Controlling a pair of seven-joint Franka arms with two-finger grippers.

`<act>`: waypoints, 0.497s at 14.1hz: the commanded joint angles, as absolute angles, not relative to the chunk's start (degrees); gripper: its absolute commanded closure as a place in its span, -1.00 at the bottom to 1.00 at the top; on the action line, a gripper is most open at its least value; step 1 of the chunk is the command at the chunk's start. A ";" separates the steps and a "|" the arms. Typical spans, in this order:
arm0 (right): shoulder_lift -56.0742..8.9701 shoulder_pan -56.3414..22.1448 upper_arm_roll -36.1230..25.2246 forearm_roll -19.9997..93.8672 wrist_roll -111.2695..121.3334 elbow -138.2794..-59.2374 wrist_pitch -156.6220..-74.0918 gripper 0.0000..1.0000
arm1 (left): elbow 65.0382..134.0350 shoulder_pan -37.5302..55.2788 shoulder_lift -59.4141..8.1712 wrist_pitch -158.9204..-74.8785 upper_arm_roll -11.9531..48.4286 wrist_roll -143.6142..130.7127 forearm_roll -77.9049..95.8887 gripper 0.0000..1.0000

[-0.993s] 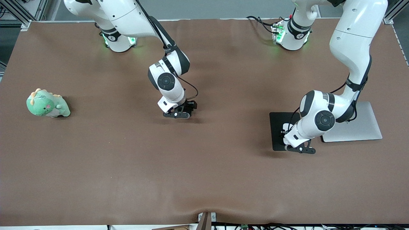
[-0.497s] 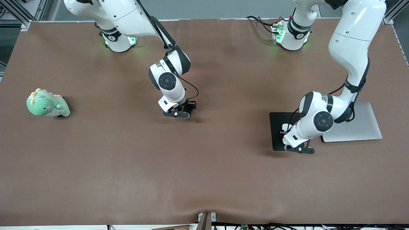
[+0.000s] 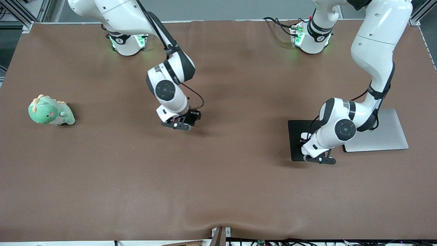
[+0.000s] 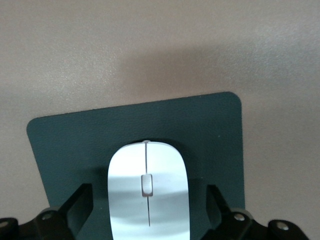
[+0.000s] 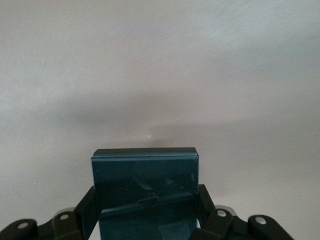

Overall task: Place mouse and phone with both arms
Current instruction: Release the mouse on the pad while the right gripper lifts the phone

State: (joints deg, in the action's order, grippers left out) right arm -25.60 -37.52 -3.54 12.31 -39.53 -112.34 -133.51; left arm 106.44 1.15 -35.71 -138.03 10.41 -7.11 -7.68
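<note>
One mouse (image 4: 148, 192) lies between the spread left gripper (image 4: 148, 220); one phone (image 5: 145, 192), partly hidden, sits pinched in the right gripper (image 5: 145, 220).

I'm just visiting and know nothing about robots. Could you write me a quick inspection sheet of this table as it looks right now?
Surface: brown table, mildly rippled.
Job's things: white mouse lies on the black mouse pad; black phone is in the right gripper.
Clutter: green plush dinosaur toward the right arm's end; silver slab beside the pad.
Grippers: left gripper open, straddling the mouse; right gripper shut on the phone, over bare table.
Cables: black bundle by the left arm's base.
Surroundings: metal framing at the corners.
</note>
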 commanded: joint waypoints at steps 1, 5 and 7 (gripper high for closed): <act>-19.96 -33.23 -2.90 12.57 -37.63 -113.91 -126.94 1.00 | 107.40 0.70 -32.00 -137.73 10.72 -8.53 -9.14 -1.00; -13.90 -27.35 -2.90 10.11 -30.78 -120.30 -125.15 1.00 | 106.79 0.70 -26.56 -132.28 10.81 -8.70 -9.05 -1.00; -10.91 -24.88 -2.90 9.50 -27.96 -123.47 -125.07 1.00 | 106.70 0.62 -23.48 -131.75 10.72 -8.61 -9.05 -1.00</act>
State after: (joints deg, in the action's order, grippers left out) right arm -16.42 -27.61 -3.84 10.91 -30.56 -117.91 -124.68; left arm 105.65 1.14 -27.36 -133.42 10.41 -7.11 -7.68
